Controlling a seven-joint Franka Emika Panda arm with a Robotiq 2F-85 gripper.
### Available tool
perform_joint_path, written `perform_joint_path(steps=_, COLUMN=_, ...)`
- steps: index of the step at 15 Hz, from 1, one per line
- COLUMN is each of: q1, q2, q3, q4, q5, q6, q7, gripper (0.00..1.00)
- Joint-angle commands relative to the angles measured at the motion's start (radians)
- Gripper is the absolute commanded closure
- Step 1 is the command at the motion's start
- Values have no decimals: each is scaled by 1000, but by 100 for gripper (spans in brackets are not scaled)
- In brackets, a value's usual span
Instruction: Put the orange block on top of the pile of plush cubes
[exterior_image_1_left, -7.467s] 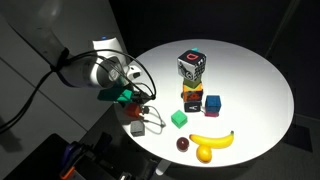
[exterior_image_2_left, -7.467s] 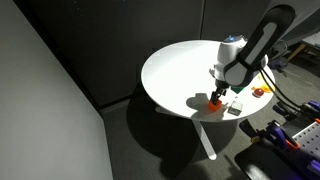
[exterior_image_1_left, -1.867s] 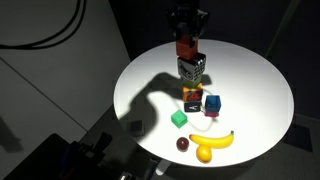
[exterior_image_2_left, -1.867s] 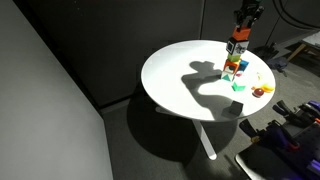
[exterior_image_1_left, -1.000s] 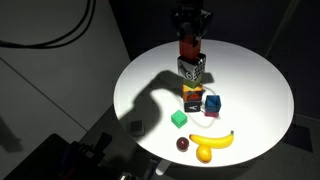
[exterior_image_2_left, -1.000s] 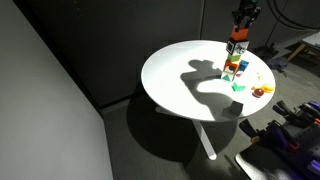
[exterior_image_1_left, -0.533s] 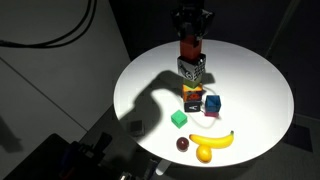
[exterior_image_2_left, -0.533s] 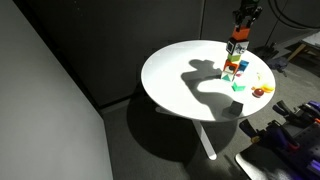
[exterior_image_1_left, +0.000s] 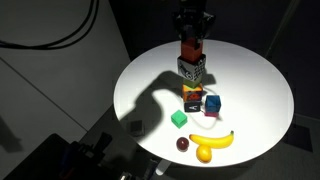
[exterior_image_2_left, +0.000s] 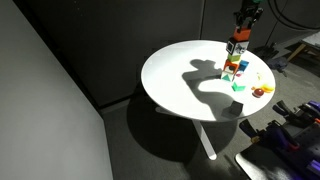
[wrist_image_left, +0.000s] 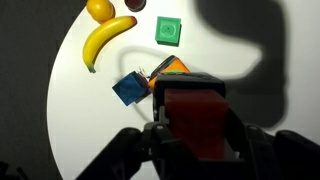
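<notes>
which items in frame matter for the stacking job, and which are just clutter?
Job:
orange block, gripped in the tool
pile of plush cubes, directly under the block

Lying about, all on the white table:
green cube
blue cube
dark cube
banana
dark round fruit
yellow-orange fruit

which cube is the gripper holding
The orange block, clamped in the gripper right over the pile of plush cubes; the green cube and blue cube sit on the table.
</notes>
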Motion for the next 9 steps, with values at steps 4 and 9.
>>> perform_joint_path(steps=4, q1=-12, q2=22, q3=4, q4=43, q5=5, q6=-38, q7=12, gripper=55)
perform_joint_path(steps=9, q1=-14, q2=20, q3=5, q4=39, q5=9, q6=-35, q7=7, gripper=7)
